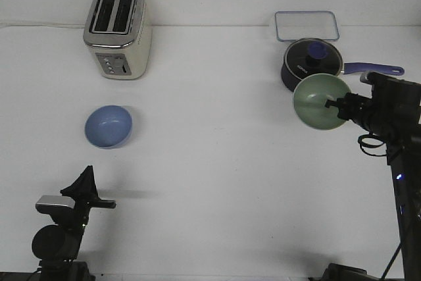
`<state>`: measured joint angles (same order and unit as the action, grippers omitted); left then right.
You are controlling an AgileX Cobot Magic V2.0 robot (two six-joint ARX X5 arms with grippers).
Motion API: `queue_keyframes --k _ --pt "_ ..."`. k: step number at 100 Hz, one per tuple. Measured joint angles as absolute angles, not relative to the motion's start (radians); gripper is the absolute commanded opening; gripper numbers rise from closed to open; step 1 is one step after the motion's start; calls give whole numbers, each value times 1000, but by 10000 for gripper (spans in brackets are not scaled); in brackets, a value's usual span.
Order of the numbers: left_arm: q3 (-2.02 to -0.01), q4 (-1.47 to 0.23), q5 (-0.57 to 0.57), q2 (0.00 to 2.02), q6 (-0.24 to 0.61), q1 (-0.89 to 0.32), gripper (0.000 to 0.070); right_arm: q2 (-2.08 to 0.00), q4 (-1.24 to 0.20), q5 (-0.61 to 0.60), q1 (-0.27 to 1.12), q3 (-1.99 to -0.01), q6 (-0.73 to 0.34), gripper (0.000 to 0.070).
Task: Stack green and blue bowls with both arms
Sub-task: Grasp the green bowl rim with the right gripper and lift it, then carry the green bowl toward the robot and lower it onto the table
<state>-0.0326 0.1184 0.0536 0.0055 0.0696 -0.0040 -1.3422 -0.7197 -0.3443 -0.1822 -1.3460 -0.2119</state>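
The pale blue bowl [108, 126] sits upright on the white table, left of centre. Well short of it, near the table's front left, my left gripper [87, 174] points toward it with its fingers together in one tip and nothing in them. At the right, the pale green bowl [316, 100] hangs above the table, tipped on its side so its inside faces the camera. My right gripper [328, 104] is shut on the bowl's rim, one finger showing inside the bowl. The green bowl is close in front of the saucepan.
A cream toaster [118, 31] stands at the back left, behind the blue bowl. A dark navy saucepan [299, 70] with a glass lid and a blue handle sits at the back right. Behind it lies a clear rectangular container [307, 26].
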Motion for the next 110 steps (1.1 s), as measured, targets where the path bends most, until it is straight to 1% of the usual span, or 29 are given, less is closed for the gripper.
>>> queue_keyframes --k 8,15,31,45,64,80,98,110 --pt "-33 118 54 6 70 -4 14 -1287 -776 -349 -150 -1341 -207 0" --pt "-33 118 54 6 70 -4 14 -1229 -794 -358 -108 -1317 -205 0" --pt "-33 118 54 6 70 -4 14 -1103 -795 -364 28 -1202 -207 0" --pt "-33 119 54 6 70 -4 14 -1055 -788 -342 177 -1078 -226 0" --pt "-33 118 54 6 70 -4 14 -1054 -706 -332 365 -931 -269 0" --pt "-33 119 54 6 70 -4 14 -1091 -583 -283 503 -843 -314 0" --pt "-33 118 54 6 70 -4 14 -1194 -495 -240 599 -821 -327 0" --pt "-33 118 54 6 70 -4 14 -1274 -437 -236 633 -822 -331 0"
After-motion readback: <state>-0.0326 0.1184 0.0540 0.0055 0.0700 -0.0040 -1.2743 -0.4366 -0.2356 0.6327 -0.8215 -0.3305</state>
